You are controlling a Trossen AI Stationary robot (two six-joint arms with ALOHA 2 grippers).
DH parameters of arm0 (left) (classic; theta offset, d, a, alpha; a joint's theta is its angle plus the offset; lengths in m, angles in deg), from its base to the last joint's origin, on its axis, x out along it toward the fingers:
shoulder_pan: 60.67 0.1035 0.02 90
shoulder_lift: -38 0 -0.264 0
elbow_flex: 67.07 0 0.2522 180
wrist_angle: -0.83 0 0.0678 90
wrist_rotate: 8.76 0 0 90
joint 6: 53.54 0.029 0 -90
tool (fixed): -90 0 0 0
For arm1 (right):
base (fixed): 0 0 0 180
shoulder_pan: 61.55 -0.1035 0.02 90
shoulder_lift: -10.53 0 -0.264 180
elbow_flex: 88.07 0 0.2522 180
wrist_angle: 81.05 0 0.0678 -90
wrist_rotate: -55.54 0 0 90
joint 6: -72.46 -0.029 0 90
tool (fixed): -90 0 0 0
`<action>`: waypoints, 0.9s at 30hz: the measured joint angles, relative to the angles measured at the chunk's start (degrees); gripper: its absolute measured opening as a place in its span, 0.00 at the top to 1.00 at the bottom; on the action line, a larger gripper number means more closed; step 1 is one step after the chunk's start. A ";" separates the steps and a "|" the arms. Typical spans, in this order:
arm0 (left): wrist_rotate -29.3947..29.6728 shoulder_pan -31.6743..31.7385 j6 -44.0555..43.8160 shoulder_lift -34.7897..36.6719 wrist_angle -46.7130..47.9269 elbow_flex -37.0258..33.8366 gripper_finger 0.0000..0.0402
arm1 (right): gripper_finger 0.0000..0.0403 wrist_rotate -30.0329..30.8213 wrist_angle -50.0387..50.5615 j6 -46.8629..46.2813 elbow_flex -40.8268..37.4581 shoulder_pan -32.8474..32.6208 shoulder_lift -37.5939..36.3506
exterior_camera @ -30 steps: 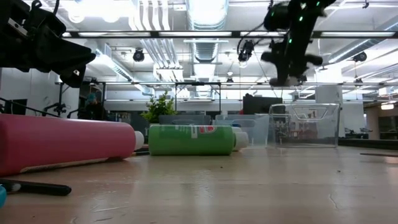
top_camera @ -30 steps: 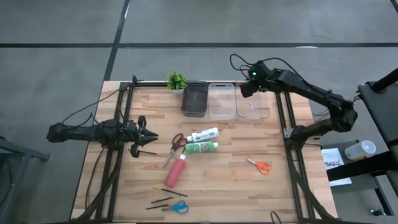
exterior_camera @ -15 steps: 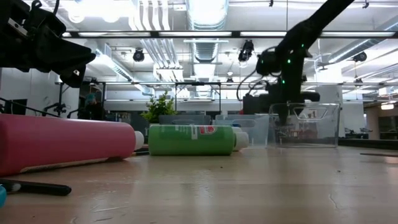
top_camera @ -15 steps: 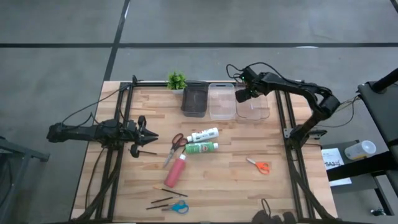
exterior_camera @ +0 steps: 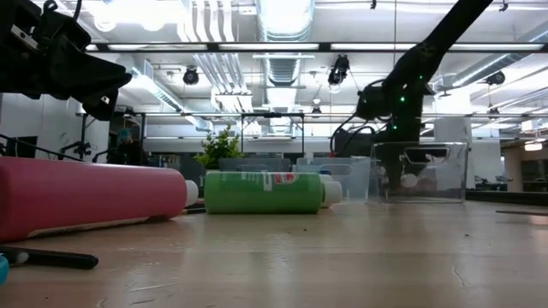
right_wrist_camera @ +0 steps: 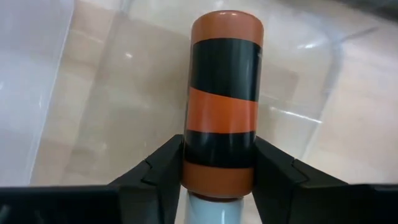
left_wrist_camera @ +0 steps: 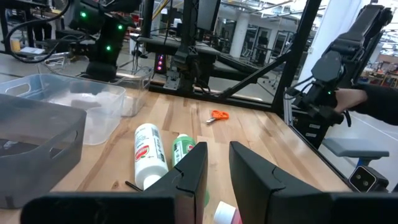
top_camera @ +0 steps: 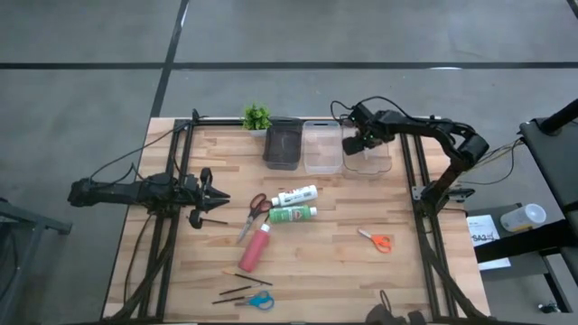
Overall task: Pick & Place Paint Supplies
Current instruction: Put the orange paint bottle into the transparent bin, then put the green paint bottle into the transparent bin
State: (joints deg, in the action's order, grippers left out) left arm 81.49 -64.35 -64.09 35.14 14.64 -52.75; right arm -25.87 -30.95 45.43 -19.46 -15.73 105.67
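Glossy orange-and-black tube [right_wrist_camera: 224,99], clear plastic bin [top_camera: 368,155], planked wooden table [top_camera: 343,262].

Bright, even light falls from the ceiling strip lamps [exterior_camera: 282,17], which burn out to white glare at twelve o'clock in the low view. The bench [top_camera: 334,262] shows only faint, soft shadows from above. Down low, the near pink tube [exterior_camera: 86,201] is blurred and the far room sharper. In the right wrist view, glare streaks the clear bin [right_wrist_camera: 323,68] wall.
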 joint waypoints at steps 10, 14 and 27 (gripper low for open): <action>0.01 0.02 -0.01 0.00 0.00 0.01 0.81 | 0.39 0.40 -0.70 -0.02 -1.02 0.00 -0.04; 0.01 0.02 -0.02 0.00 0.00 0.01 0.81 | 0.32 0.38 -0.99 0.00 -1.02 -0.02 -0.04; 0.01 0.01 -0.01 0.00 0.00 0.02 0.81 | 0.24 0.42 -0.46 0.11 -0.96 -0.04 -0.14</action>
State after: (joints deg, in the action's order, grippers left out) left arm 81.49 -64.34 -64.10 35.14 14.64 -52.73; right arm -25.44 -31.41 45.55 -20.42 -15.77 105.52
